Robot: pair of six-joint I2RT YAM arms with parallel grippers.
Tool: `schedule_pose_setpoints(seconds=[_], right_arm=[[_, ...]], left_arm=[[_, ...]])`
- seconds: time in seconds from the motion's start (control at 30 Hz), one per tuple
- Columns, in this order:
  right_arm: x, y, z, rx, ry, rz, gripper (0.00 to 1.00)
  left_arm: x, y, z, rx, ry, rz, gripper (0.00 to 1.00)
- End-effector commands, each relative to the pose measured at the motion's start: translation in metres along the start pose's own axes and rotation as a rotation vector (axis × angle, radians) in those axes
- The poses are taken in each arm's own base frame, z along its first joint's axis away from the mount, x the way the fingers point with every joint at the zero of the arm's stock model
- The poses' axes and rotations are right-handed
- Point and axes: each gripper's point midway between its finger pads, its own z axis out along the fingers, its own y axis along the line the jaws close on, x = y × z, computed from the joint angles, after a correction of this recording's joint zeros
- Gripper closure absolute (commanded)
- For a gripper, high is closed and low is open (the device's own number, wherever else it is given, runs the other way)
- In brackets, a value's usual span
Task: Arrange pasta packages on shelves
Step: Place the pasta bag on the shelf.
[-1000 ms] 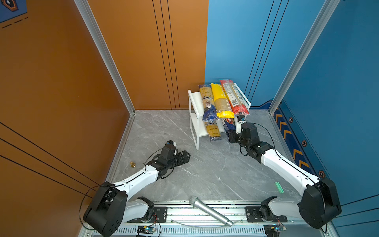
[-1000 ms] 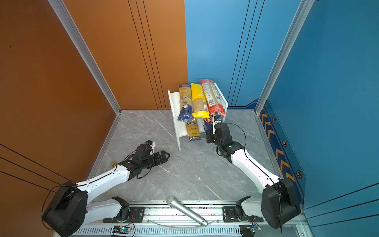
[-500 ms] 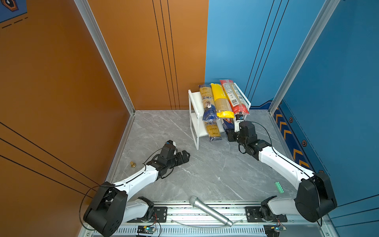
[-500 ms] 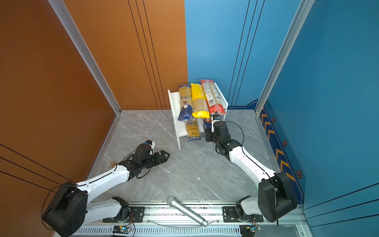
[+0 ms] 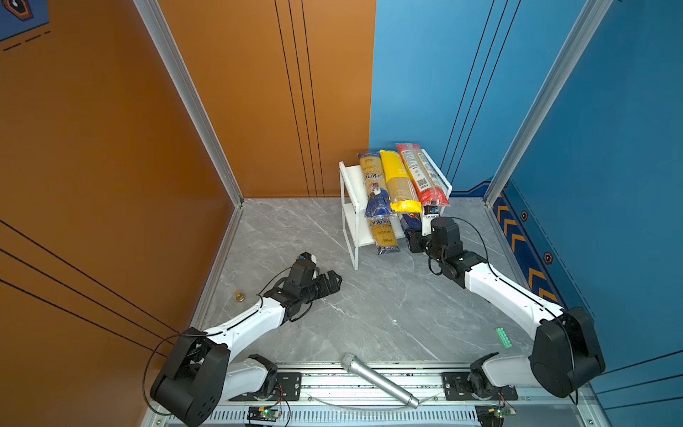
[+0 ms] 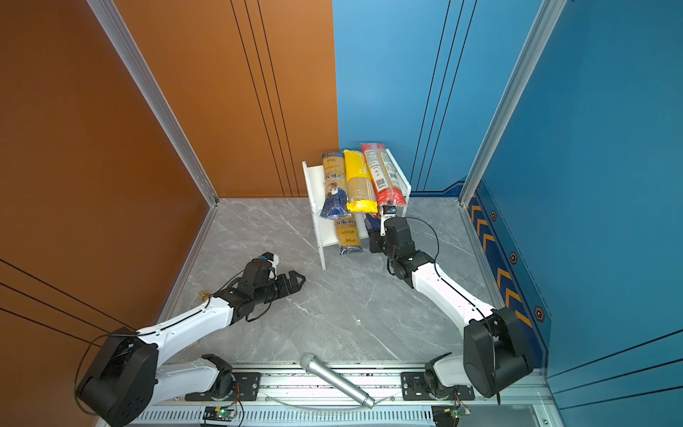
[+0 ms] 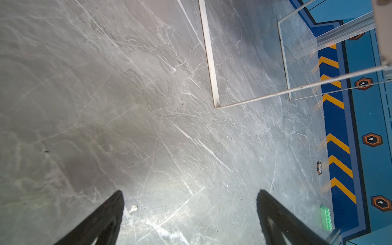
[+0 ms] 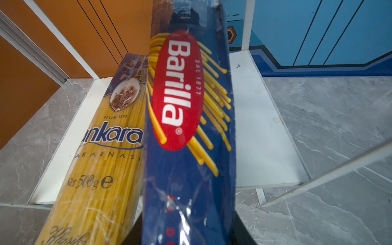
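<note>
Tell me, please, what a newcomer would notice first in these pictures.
The white rack by the back wall draws the eye: an ankara bag, a yellow bag and a red bag lie side by side on its top. Below, the right gripper holds the Barilla bag over the lower board, beside a second ankara bag. The left gripper hangs open above the floor.

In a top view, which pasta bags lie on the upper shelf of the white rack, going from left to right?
The dark blue-and-yellow plastic ankara spaghetti bag → the yellow plastic spaghetti bag → the red plastic spaghetti bag.
</note>
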Motion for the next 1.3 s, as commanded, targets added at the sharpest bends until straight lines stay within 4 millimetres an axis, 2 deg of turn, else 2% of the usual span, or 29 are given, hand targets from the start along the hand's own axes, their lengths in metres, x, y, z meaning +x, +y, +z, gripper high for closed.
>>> schedule_pose_setpoints(seconds=[0.0,0.4,0.9,1.27], right_arm=[[-0.084,0.014,-0.017,-0.051,-0.281,0.003,1.0],[-0.078,0.012,-0.008,-0.042,-0.273,-0.014,1.0],[-0.077,0.005,-0.009,-0.011,-0.284,-0.038,1.0],[-0.063,0.002,0.002,-0.006,-0.247,-0.044,0.98]], left_arm=[[-0.001,0.005,-0.003,-0.015,-0.003,0.007,0.02],[-0.002,0.005,-0.003,-0.016,-0.004,0.004,0.02],[-0.003,0.005,-0.004,-0.013,-0.005,0.0,0.02],[-0.003,0.004,-0.005,-0.012,-0.007,0.0,0.02]])
